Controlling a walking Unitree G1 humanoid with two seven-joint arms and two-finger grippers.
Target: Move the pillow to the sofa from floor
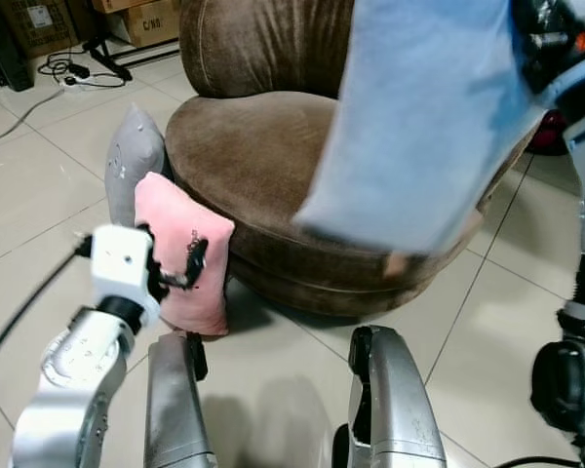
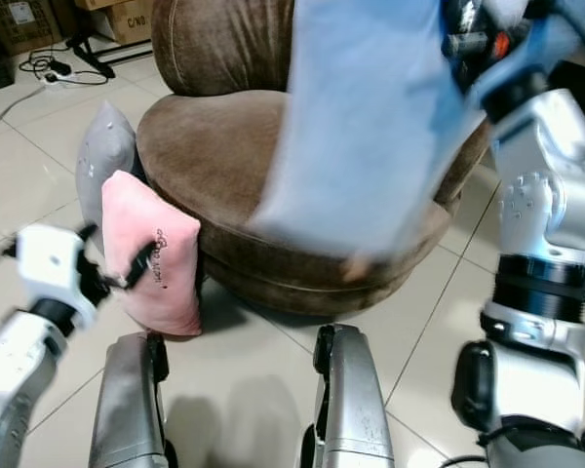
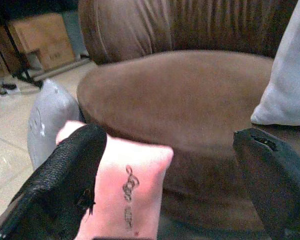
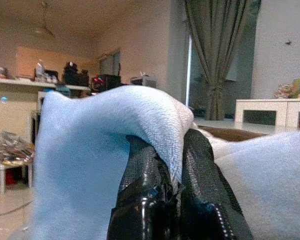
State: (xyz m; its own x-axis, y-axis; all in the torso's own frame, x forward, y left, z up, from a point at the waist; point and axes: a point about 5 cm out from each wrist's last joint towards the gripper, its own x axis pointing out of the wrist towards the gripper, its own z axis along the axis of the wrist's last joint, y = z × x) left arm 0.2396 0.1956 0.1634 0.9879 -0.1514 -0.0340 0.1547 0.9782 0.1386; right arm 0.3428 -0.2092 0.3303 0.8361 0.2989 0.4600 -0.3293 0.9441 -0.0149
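A light blue pillow [image 1: 419, 117] hangs over the round brown sofa [image 1: 263, 146], pinched at its top edge by my right gripper [image 4: 175, 165], whose fingers [image 4: 210, 190] are shut on the fabric. A pink pillow [image 1: 190, 249] stands on the floor against the sofa's front left side, with a grey pillow [image 1: 132, 156] behind it. My left gripper [image 1: 180, 263] is low by the pink pillow and open; its fingers [image 3: 60, 185] are spread wide with nothing between them.
Cardboard boxes [image 1: 146, 19] and cables with a stand [image 1: 78, 68] lie on the tiled floor at the back left. My two silver legs [image 1: 390, 400] show at the bottom. Open tile floor [image 1: 29, 185] lies to the left of the sofa.
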